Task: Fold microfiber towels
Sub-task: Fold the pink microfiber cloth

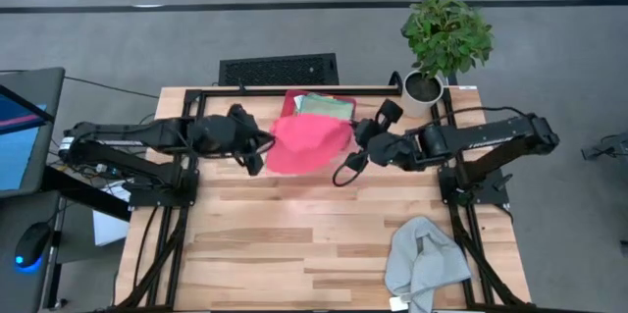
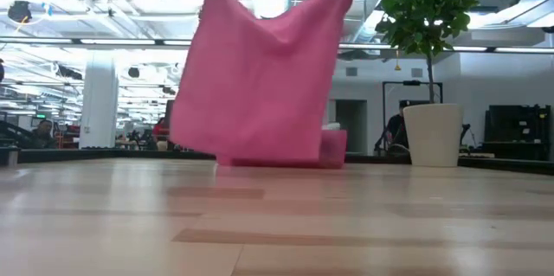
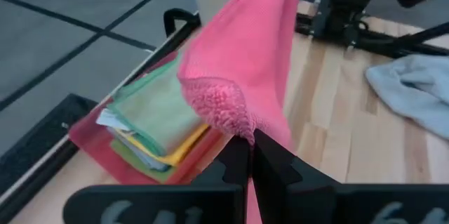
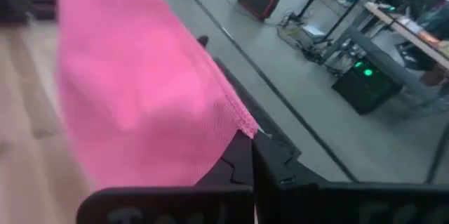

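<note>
A pink microfiber towel (image 1: 309,143) hangs spread between my two grippers over the table's far middle. My left gripper (image 1: 255,154) is shut on its left top corner and my right gripper (image 1: 356,144) on its right top corner. In the low view the towel (image 2: 260,86) sags between them, its lower edge down near the tray; I cannot tell whether it touches. Behind it a red tray (image 1: 290,105) holds folded green and yellow towels (image 3: 158,112). A grey towel (image 1: 424,259) lies crumpled on the table's near right. My left gripper pinches one top corner of the pink towel (image 3: 235,122) between its two fingers, coming from the table's left and slanting a little downward. The corner curls over above the fingertips and the rest hangs below. My right gripper pinches the other top corner (image 4: 242,122), at the hemmed edge, between its two fingers. It comes from the table's right, slanting a little downward. The cloth hangs away below it, with the top edge between the grippers slack.
A potted plant (image 1: 444,38) stands at the far right corner. A black metal frame (image 1: 294,89) runs along the table's far edge and sides. Bare wood (image 1: 294,244) fills the near middle and left.
</note>
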You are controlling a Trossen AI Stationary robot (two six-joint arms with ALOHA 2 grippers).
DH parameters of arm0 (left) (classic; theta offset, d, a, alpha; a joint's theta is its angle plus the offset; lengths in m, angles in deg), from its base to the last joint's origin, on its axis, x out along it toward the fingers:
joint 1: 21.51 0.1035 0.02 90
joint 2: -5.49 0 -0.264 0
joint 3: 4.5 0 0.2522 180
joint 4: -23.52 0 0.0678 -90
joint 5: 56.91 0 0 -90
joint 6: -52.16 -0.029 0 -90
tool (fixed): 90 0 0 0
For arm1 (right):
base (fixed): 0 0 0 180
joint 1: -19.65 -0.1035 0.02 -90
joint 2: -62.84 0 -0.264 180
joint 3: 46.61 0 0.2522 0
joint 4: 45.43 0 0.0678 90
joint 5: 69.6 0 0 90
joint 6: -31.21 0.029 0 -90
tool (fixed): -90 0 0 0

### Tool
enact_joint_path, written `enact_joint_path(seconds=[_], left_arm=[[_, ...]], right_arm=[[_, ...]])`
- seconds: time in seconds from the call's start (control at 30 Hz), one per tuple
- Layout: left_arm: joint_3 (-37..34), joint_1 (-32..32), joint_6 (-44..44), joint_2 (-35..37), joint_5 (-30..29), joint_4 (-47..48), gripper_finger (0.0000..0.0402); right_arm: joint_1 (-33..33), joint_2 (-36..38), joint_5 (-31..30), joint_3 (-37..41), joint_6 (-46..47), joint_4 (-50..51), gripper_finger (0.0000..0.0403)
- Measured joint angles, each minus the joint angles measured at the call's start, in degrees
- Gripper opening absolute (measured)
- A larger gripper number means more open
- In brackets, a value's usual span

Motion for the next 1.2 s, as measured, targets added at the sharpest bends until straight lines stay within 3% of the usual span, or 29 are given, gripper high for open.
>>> enact_joint_path(seconds=[0.23,0.5,0.7,0.97,1.2], left_arm=[[-4.2,-4.9,9.2,-3.5,1.1,5.9,0.0],[-9.0,-19.0,22.2,-12.2,2.6,0.9,0.0],[-9.0,-28.0,28.5,-21.8,0.6,-8.8,0.0],[-9.0,-33.7,30.0,-32.2,1.3,-21.9,0.0],[-9.0,-34.8,32.6,-32.5,-0.7,-18.9,0.0]], right_arm=[[-6.9,-2.4,0.4,4.7,11.5,2.7,0.0009],[-19.9,-6.7,-1.0,9.7,29.5,2.4,0.0009],[-26.3,-12.6,-1.1,10.1,40.4,0.3,0.001],[-30.6,-21.4,-0.9,10.1,51.1,-1.4,0.001],[-29.9,-21.7,-0.9,10.0,52.6,0.6,0.0011]])
